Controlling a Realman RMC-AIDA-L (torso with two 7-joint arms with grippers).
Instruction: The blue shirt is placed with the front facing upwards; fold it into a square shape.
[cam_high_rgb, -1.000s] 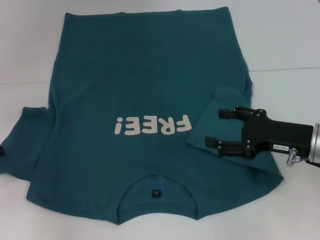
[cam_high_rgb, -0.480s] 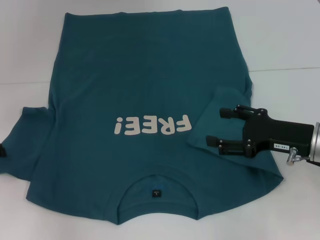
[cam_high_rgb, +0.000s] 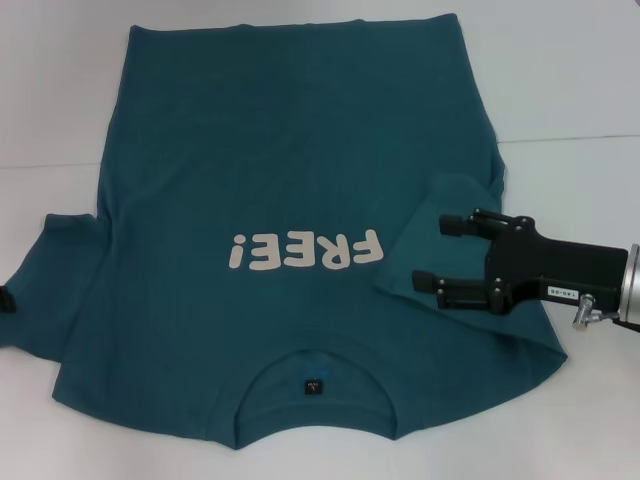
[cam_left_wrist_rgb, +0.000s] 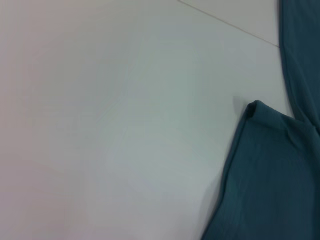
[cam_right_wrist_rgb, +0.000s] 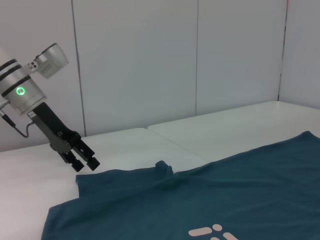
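Note:
The blue shirt (cam_high_rgb: 280, 170) lies flat on the white table, front up, with its white "FREE!" lettering (cam_high_rgb: 305, 250) and its collar and neck label (cam_high_rgb: 313, 384) on the near side. The right sleeve (cam_high_rgb: 430, 205) is folded inward onto the body. My right gripper (cam_high_rgb: 432, 254) hovers open over that folded sleeve, holding nothing. The left sleeve (cam_high_rgb: 50, 280) still lies spread out. My left gripper (cam_right_wrist_rgb: 87, 165) hangs just above the table off that sleeve's outer edge, and only a black sliver of it (cam_high_rgb: 4, 300) shows in the head view. The left wrist view shows the sleeve's corner (cam_left_wrist_rgb: 270, 175).
White table (cam_high_rgb: 570, 80) surrounds the shirt, with a thin seam line (cam_high_rgb: 570, 137) running across it. Pale wall panels (cam_right_wrist_rgb: 150, 60) stand behind the table's far side in the right wrist view.
My right gripper has drifted very slightly to the right, away from the shirt's middle. The left arm has moved very slightly to the right, toward the shirt. The shirt has not moved.

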